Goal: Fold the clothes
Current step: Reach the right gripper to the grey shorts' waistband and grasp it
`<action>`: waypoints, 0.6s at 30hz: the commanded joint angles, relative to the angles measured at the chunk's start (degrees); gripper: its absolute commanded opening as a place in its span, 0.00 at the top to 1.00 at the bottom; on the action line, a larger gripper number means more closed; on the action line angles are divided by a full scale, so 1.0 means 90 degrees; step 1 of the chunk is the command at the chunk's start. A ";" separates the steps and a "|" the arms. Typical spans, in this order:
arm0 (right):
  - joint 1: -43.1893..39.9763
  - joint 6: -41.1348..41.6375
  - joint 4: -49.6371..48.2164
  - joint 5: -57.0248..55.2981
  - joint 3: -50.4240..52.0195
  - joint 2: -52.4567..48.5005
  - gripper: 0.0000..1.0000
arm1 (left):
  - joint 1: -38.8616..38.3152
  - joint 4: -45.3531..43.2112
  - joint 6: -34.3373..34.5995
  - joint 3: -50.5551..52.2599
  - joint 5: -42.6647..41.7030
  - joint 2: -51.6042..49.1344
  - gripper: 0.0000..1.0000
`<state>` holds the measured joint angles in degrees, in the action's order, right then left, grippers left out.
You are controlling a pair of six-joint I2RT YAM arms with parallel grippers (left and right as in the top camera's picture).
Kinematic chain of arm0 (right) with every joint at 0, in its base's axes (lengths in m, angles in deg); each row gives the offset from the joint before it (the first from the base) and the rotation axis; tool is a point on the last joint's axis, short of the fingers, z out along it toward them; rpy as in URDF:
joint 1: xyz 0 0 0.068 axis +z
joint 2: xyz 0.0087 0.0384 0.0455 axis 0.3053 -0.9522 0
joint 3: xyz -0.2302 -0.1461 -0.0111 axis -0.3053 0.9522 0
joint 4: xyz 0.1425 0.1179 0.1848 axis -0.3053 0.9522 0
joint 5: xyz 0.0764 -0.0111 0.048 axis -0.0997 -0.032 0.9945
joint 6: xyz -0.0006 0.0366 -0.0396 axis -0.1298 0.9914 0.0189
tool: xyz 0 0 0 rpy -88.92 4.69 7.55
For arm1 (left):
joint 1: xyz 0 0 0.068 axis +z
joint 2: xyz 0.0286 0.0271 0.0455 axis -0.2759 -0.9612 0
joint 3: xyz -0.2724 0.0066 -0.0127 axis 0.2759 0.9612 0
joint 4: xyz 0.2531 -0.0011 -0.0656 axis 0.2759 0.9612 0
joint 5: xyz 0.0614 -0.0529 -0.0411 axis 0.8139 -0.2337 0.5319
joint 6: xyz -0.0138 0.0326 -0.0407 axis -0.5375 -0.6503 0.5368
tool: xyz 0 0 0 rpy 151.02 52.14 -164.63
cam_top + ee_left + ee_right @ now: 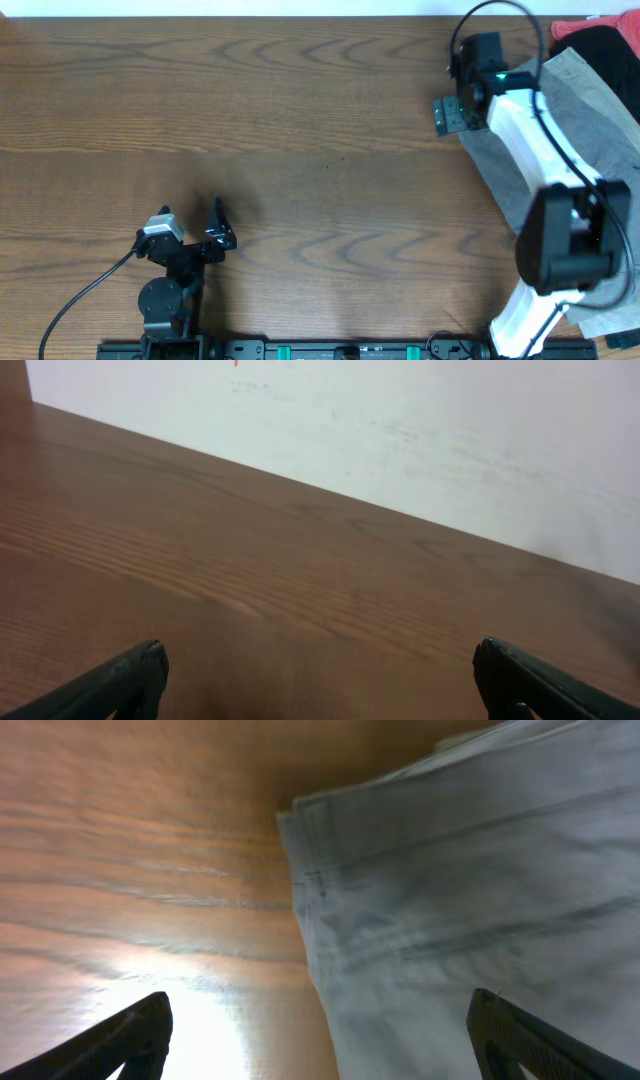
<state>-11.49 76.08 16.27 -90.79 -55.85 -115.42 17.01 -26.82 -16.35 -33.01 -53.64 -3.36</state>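
Hovering with jaws apart over the edge of the grey shorts (450, 870) at the table (300, 100) right end, right gripper (448, 113) is seemingly lining up the first grasp, needing descent and pinch; left gripper (320, 655) is idling, likewise apart.

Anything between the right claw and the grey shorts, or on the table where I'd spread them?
Nothing visible does. The open right claw hangs over the edge of the plain grey cotton shorts, with no object between them. The brown wooden table to their left shows only bare wood in the overhead view.
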 commanded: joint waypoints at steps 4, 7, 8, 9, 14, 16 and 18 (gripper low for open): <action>0.0000 -0.0364 -0.0578 -0.0291 -0.0073 -0.0656 0.12 | -0.0019 0.0177 0.0015 0.0134 0.0075 0.0041 0.02; -0.0032 -0.0459 -0.0862 -0.0257 -0.0073 -0.0865 0.18 | -0.0019 0.0177 0.0015 0.0134 0.0075 0.0041 0.02; -0.0041 -0.0508 -0.0937 -0.0253 -0.0073 -0.0925 0.20 | -0.0019 0.0177 0.0015 0.0134 0.0075 0.0041 0.02; -0.0044 -0.0583 -0.1025 -0.0238 -0.0073 -0.1003 0.22 | -0.0019 0.0177 0.0015 0.0134 0.0075 0.0041 0.02; -0.0056 -0.0780 -0.1326 -0.0272 -0.0073 -0.1246 0.23 | -0.0019 0.0177 0.0015 0.0134 0.0075 0.0041 0.02; -0.0073 -0.0787 -0.1399 -0.0338 -0.0073 -0.1336 0.24 | -0.0019 0.0177 0.0015 0.0134 0.0075 0.0041 0.02; -0.0129 -0.0787 -0.1440 -0.0333 -0.0073 -0.1418 0.25 | -0.0019 0.0177 0.0015 0.0134 0.0075 0.0041 0.02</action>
<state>-11.60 70.27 3.46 -92.56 -55.98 -126.15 17.01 -26.82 -16.32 -33.01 -53.64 -3.36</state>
